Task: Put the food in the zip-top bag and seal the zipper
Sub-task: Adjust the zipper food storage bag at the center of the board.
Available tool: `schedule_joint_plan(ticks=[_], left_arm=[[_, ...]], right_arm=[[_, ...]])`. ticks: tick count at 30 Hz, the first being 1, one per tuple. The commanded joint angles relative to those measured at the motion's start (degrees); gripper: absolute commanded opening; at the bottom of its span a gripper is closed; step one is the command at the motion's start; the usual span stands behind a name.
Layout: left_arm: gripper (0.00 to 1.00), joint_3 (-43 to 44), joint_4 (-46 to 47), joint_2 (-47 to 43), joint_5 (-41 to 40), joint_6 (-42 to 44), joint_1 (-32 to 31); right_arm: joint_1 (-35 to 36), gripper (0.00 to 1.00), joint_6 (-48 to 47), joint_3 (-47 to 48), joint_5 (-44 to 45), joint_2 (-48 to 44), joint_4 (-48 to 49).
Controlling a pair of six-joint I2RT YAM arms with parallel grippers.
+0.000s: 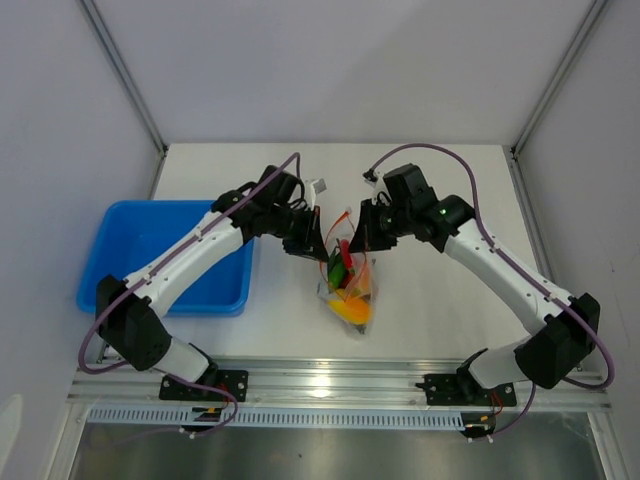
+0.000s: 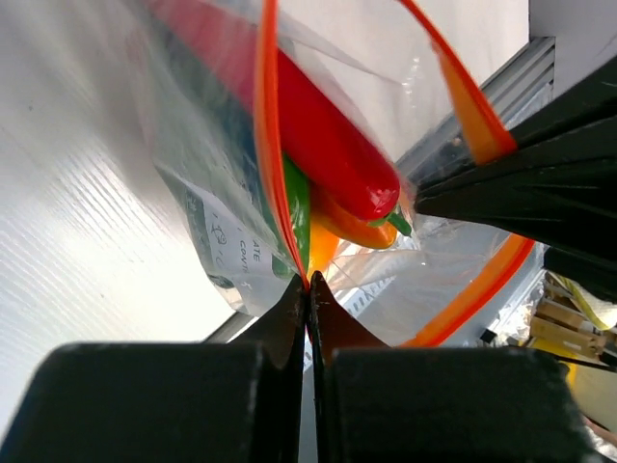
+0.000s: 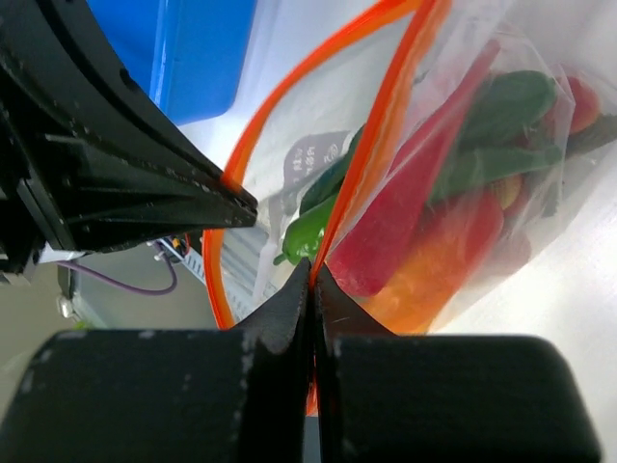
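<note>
The clear crinkly zip-top bag (image 1: 350,290) rests on the white table (image 1: 440,180) with red, green and orange toy food (image 2: 333,154) inside. At its 10 o'clock the left gripper (image 2: 308,283) and at 1 o'clock the right gripper (image 3: 313,270) each pinch its red-orange zipper strip (image 2: 268,145).

Clear crinkly zip-top bag (image 2: 202,116) — dark printed panel (image 2: 229,241) on its wall; fragments "ATE" and "CON" just legible, remainder blurred; right wrist view shows the same print — unreadable.
</note>
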Motion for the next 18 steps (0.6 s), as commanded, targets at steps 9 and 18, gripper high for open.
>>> schedule_joint_plan(ticks=[9, 18], left_arm=[[0.01, -6.27, 12.01, -6.11, -0.96, 1.79, 0.13], [0.01, -6.45, 18.0, -5.67, -1.66, -6.57, 0.13]], right_arm=[[0.16, 0.0, 6.56, 8.46, -2.74, 9.77, 3.93], [1.48, 0.0, 14.04, 12.69, -2.04, 14.96, 5.16]])
